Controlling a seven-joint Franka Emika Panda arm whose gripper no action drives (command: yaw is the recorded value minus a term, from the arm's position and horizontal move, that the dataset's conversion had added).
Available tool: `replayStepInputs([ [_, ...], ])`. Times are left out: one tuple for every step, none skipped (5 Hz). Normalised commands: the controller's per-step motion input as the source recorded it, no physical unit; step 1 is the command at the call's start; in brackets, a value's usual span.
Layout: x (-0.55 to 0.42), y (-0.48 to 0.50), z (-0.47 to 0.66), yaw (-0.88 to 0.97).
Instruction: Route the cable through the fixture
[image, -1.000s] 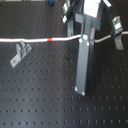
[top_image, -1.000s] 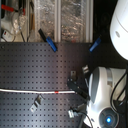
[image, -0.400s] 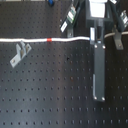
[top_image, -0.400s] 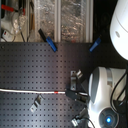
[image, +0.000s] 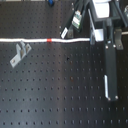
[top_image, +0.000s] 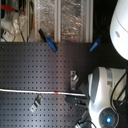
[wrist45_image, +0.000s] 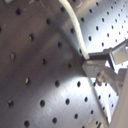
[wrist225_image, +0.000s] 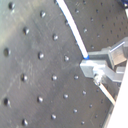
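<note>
The cable (image: 30, 40) is a thin white cord lying across the black perforated board, with a red band (image: 49, 40). In the second exterior view the cable (top_image: 30, 91) runs from the second exterior view's left edge to under the white arm. My gripper (image: 94, 39) is shut on the cable's right part. Both wrist views show the cable (wrist45_image: 75, 25) (wrist225_image: 72, 27) running into the closed fingers (wrist45_image: 100, 66) (wrist225_image: 100, 65). A metal bracket fixture (image: 20, 52) stands just beside the cable, not touching it; it also shows in the second exterior view (top_image: 35, 105).
A second small fixture (image: 75, 21) (top_image: 74, 80) stands on the other side of the cable near the gripper. Two blue clips (top_image: 48, 41) (top_image: 96, 42) lie at the board's far edge, with cluttered trays (top_image: 47, 15) behind. The white arm body (top_image: 107, 97) covers the second exterior view's lower right.
The arm has moved toward the first exterior view's right. The red band has stayed almost where it was, shifting only slightly left.
</note>
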Motion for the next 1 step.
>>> replayStepInputs([
  [0.032, 0.004, 0.04, -0.81],
])
